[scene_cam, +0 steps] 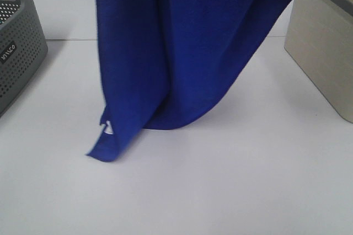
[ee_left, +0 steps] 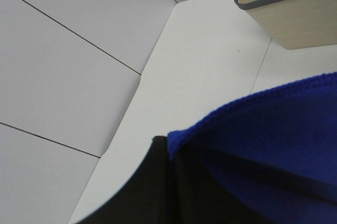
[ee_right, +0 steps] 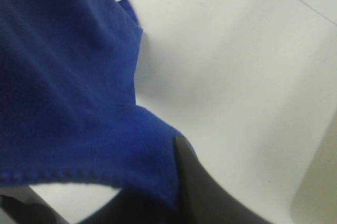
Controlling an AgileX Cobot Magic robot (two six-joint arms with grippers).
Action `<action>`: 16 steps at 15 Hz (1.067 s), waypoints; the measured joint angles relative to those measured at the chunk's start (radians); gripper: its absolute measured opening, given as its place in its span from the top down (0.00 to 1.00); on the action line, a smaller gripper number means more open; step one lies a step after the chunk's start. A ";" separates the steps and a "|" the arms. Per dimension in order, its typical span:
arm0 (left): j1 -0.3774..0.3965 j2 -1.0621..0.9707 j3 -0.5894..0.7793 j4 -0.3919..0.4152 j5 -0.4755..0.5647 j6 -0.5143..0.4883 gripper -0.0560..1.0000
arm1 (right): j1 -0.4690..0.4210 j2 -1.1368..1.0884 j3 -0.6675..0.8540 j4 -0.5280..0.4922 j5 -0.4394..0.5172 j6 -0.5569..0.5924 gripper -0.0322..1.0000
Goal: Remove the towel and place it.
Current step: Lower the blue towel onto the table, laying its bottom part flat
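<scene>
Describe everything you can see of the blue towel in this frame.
The towel is a royal-blue cloth of fine, microfibre-like weave with a stitched hem. It hangs lifted in long vertical folds, its top beyond the high view. The left tool and right tool each pinch its hemmed edge. A small white tag sits near the lowest corner, which appears to reach the white table. It hangs between the grey basket and the beige bin.
</scene>
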 joint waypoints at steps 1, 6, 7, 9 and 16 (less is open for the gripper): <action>0.000 0.010 0.000 -0.002 -0.031 -0.028 0.95 | -0.002 0.000 -0.008 -0.049 0.007 0.052 0.95; 0.000 0.014 0.000 0.007 -0.016 -0.319 0.95 | -0.003 -0.002 -0.079 -0.143 -0.012 0.149 0.95; 0.000 0.014 0.000 0.031 -0.020 -0.338 0.95 | -0.003 -0.002 -0.132 -0.147 -0.061 0.112 0.95; 0.000 0.014 0.000 0.095 -0.091 -0.348 0.95 | -0.003 -0.001 -0.210 -0.160 -0.197 0.047 0.95; 0.060 0.062 0.000 0.347 -0.557 -0.375 0.95 | -0.003 0.014 -0.243 -0.207 -0.576 -0.015 0.95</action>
